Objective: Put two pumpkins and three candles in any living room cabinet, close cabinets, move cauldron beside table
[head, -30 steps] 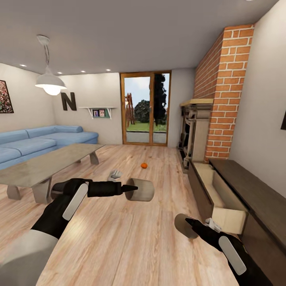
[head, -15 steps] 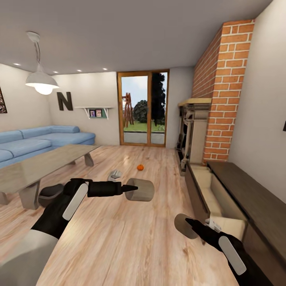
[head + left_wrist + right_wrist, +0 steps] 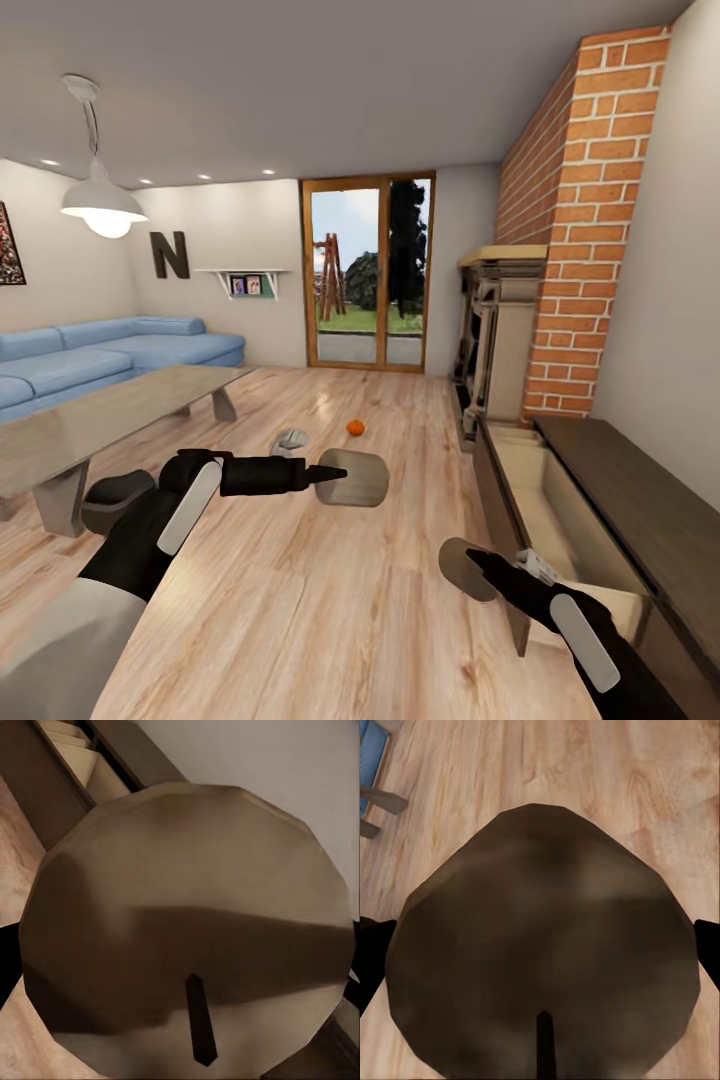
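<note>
Left gripper (image 3: 335,472) clamps a stubby tan candle (image 3: 355,478) held over the floor; right gripper (image 3: 478,562) grips another candle (image 3: 458,568) beside the open dark-brown cabinet (image 3: 560,510). Orange pumpkin (image 3: 355,428) lies farther off on the floor.

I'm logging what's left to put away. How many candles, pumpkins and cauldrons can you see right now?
Candles: 2, one in the left end effector, one in the right end effector
Pumpkins: 1, on the floor
Cauldrons: 1, by the table
Total: 4
</note>
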You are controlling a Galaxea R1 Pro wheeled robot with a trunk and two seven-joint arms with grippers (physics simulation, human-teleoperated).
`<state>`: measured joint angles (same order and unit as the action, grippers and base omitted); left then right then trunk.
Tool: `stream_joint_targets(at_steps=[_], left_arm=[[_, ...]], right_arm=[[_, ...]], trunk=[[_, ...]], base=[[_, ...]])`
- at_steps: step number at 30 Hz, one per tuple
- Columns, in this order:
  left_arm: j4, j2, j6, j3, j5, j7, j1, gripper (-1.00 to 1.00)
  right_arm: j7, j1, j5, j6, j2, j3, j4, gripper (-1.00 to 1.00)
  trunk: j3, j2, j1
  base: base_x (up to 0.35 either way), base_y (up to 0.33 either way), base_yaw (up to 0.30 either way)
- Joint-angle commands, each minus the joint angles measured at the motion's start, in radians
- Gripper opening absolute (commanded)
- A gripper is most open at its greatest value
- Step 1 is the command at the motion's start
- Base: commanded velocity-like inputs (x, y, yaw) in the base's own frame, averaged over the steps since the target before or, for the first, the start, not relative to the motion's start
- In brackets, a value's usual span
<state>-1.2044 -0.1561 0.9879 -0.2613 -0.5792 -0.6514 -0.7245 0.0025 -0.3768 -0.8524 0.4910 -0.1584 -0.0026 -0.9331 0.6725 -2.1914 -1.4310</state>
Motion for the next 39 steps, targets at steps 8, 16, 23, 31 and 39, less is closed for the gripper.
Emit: stream_joint_targets(at_steps=[8, 16, 23, 31, 39], left_arm=[[0.000, 0.000, 0.003, -0.001, -0.004, -0.004, -0.001, -1.00], [0.000, 0.000, 0.003, 0.000, -0.005, -0.004, -0.001, -1.00], [0.000, 0.000, 0.003, 0.000, -0.005, -0.004, -0.001, -1.00], [0.001, 0.000, 0.003, 0.000, -0.005, -0.004, -0.001, -1.00], [0.002, 0.000, 0.003, -0.001, -0.005, -0.004, -0.001, -1.00]], right_arm=[[0.001, -0.001, -0.008, 0.004, -0.001, 0.000, -0.001, -1.00], [0.001, -0.001, -0.008, 0.004, 0.000, 0.000, -0.001, -1.00], [0.001, -0.001, -0.008, 0.004, 0.000, 0.000, -0.001, -1.00], [0.001, -0.001, -0.008, 0.004, 0.000, 0.001, -0.001, -1.00], [0.001, -0.001, -0.008, 0.004, 0.000, 0.001, -0.001, -1.00]], trunk=[[0.001, -0.001, 0.000], [0.001, -0.001, 0.000], [0.001, -0.001, 0.000], [0.001, -0.001, 0.000], [0.001, -0.001, 0.000]], base=[[0.320, -0.017, 0.159], [0.335, -0.001, 0.058], [0.337, 0.000, 0.058], [0.337, 0.000, 0.134], [0.337, 0.000, 0.103]])
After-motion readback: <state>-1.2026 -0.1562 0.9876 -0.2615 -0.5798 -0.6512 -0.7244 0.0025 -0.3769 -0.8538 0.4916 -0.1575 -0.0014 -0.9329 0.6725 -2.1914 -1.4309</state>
